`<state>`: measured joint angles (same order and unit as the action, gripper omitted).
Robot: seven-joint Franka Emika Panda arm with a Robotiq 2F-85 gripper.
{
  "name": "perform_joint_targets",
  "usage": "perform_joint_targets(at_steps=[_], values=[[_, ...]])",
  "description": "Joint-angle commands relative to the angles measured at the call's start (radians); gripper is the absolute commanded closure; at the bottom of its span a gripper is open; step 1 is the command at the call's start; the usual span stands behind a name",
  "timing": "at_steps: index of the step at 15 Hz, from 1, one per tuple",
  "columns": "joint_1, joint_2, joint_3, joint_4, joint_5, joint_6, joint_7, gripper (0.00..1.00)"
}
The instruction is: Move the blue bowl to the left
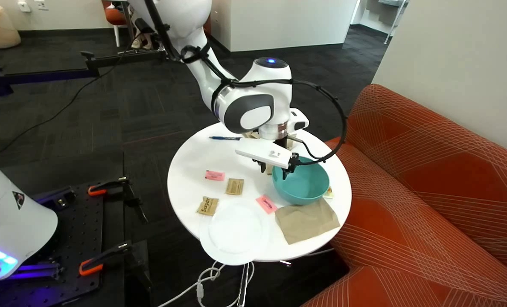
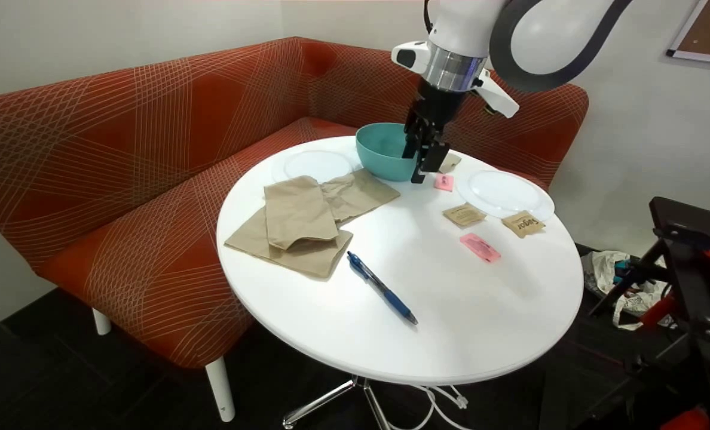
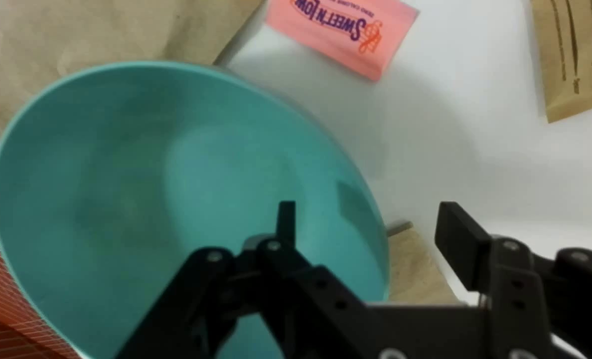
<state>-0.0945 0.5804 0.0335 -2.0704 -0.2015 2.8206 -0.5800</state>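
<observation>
The blue bowl (image 1: 307, 185) is round and teal, and stands upright on the white table towards the couch side. It also shows in an exterior view (image 2: 379, 161) and fills the left of the wrist view (image 3: 211, 164). My gripper (image 1: 273, 171) is open at the bowl's rim. In the wrist view the gripper (image 3: 367, 205) has its left finger over the bowl's inside and its right finger outside, with the rim between them. Neither finger visibly pinches the rim. In an exterior view the gripper (image 2: 416, 164) hides part of the bowl's side.
Tan napkins (image 2: 301, 215) lie beside the bowl, another (image 1: 309, 221) on its other side. Pink packets (image 1: 266, 204) and brown sugar packets (image 1: 208, 205) lie around. Clear plates (image 2: 504, 192) sit near the table edge. A blue pen (image 2: 382, 288) lies there. A red couch (image 1: 386, 192) borders the table.
</observation>
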Motion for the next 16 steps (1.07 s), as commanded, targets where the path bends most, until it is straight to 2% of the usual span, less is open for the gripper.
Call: perform_joint_targets(at_steps=[1, 5, 7, 12, 16], values=[[0.015, -0.002, -0.019, 0.004, -0.042, 0.000, 0.050, 0.58], [0.016, -0.007, -0.021, -0.003, -0.059, 0.002, 0.074, 0.88], [0.018, -0.004, -0.020, 0.002, -0.063, -0.002, 0.085, 1.00], [0.040, -0.036, -0.032, -0.019, -0.070, 0.001, 0.132, 0.99], [0.115, -0.080, -0.074, -0.051, -0.122, 0.019, 0.237, 0.99]])
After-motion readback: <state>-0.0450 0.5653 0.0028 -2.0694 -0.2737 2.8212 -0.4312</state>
